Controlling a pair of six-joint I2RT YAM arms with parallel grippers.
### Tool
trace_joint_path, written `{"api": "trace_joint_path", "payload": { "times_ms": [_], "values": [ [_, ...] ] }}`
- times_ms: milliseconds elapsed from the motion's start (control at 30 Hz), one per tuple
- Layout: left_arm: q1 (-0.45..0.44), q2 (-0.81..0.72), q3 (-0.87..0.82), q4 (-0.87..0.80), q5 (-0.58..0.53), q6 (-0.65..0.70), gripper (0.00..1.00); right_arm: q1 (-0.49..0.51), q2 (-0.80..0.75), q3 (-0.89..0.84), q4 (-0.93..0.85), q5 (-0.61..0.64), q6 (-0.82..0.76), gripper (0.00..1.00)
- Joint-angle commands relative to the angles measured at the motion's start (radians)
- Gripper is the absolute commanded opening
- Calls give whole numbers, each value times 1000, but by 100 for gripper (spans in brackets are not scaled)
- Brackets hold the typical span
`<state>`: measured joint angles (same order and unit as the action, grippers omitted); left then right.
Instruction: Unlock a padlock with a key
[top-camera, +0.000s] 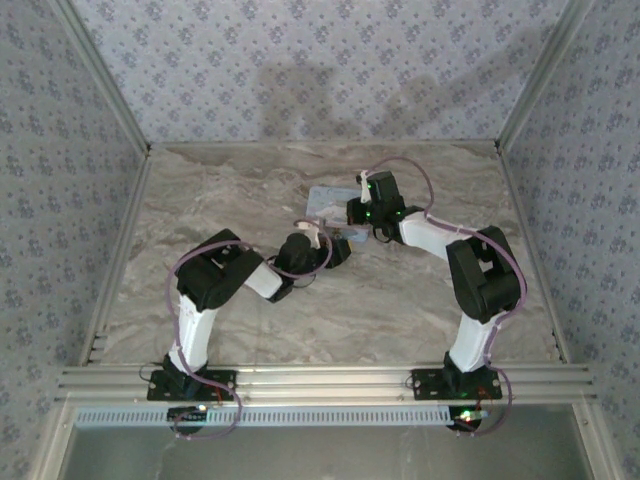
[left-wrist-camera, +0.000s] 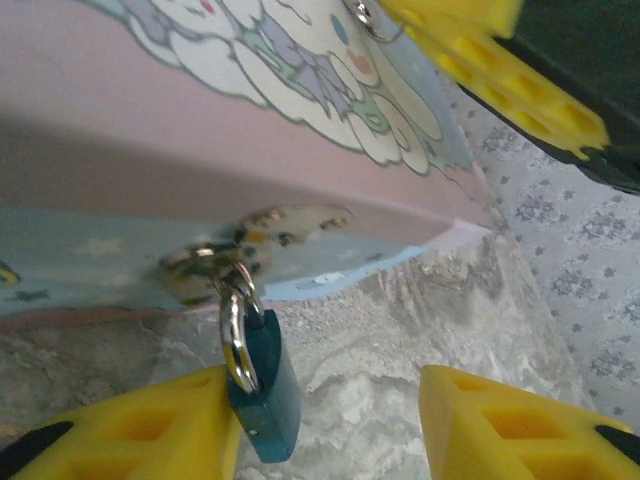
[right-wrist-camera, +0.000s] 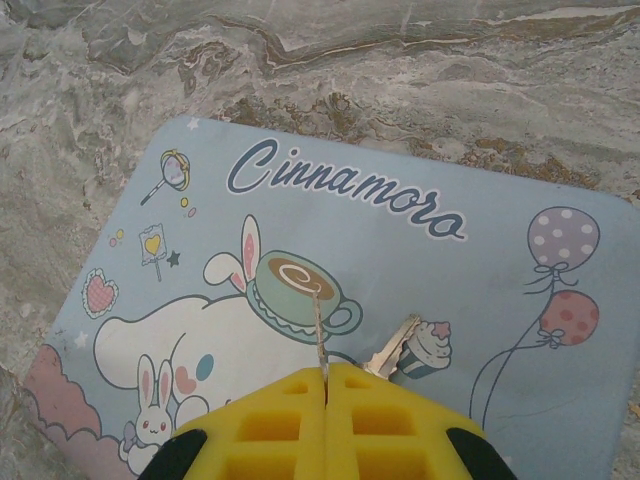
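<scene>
At the front edge of the cartoon tin box (right-wrist-camera: 480, 300), the teal padlock (left-wrist-camera: 268, 395) hangs from the tin's brass hasp (left-wrist-camera: 215, 265). Its shackle is closed through the loop, so I judge the unlocking not yet done. The left tool (left-wrist-camera: 330, 402) sits low in front of the tin, released. Its yellow fingers (left-wrist-camera: 130, 430) are spread to either side of the padlock, one of them touching or just beside the lock body. Above the tin's lid, the right tool (right-wrist-camera: 326, 385) is clenched. A thin silver strand runs into the seam of its pads and the key (right-wrist-camera: 396, 352) juts out just beside them, so it seems to be grasping the key by its ring. What is left is steadying the padlock, bringing the key down past the tin's edge to the keyhole, which is hidden here, and turning it. The tin's overhanging lid and the left tool crowd that approach. The tin rests on the marbled desk (right-wrist-camera: 300, 60).
</scene>
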<state>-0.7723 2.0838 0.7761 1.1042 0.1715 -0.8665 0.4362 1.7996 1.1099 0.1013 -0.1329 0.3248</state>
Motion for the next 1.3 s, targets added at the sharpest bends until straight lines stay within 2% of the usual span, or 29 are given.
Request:
{"api": "trace_joint_path", "payload": {
  "times_ms": [0, 133, 433, 500, 667, 767, 900, 1033, 1133, 1267],
  "values": [
    [-19, 71, -66, -211, 2, -35, 57, -2, -9, -25, -49, 25, 20, 0],
    [-11, 84, -28, -262, -10, -19, 59, -2, -13, -25, -49, 27, 19, 0],
    [27, 101, 24, -369, -4, -5, 45, -7, -16, -28, -51, 27, 14, 0],
    [32, 99, 23, -368, -10, -4, 46, -7, -17, -29, -52, 25, 11, 0],
    [33, 99, 11, -354, -40, -34, 59, -8, -16, -28, -51, 24, 12, 0],
    [30, 105, -25, -270, -48, -40, 60, -8, -16, -27, -53, 24, 11, 0],
    [27, 121, -10, -254, 8, -32, 59, -9, -14, -24, -55, 24, 10, 0],
    [15, 147, -1, -219, 50, -45, 54, -8, -14, -24, -54, 25, 12, 0],
    [5, 151, 10, -274, 30, -40, 60, -8, -14, -25, -50, 23, 15, 0],
    [-9, 163, 27, -287, 19, -41, 62, -8, -14, -25, -50, 23, 16, 0]
  ]
}}
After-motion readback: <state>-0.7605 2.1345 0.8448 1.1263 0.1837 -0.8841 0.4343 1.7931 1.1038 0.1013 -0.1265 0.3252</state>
